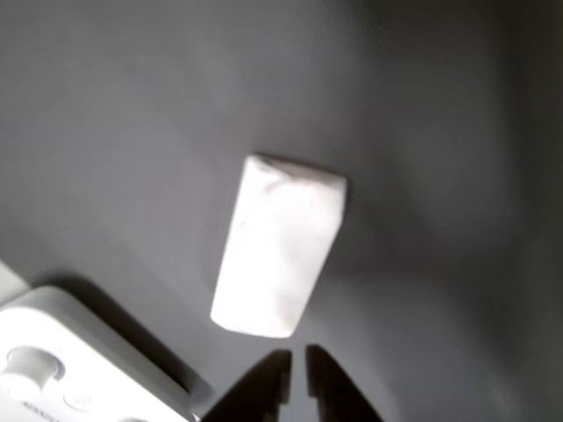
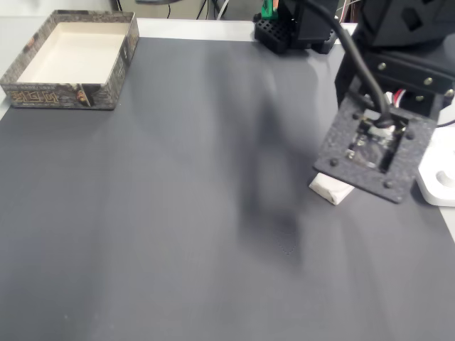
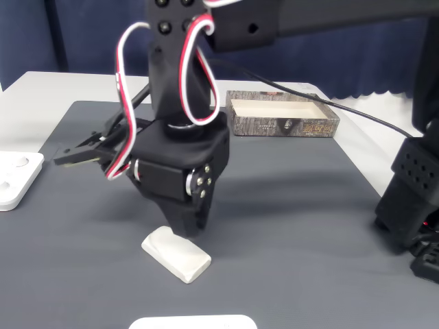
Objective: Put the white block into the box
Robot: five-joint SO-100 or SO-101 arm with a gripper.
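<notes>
Wide open grey tabletop (image 2: 178, 213) stretches bare between the white block (image 2: 330, 189) and the box (image 2: 71, 60) in the far left corner of a fixed view, nothing standing along that diagonal. The box's top is open, its cream inside bare. Tight on the block's other side: a white device (image 1: 62, 369) with a knob sits near it in the other view. The tool (image 1: 297, 374) hangs just above the block's near end, tips nearly together.
</notes>
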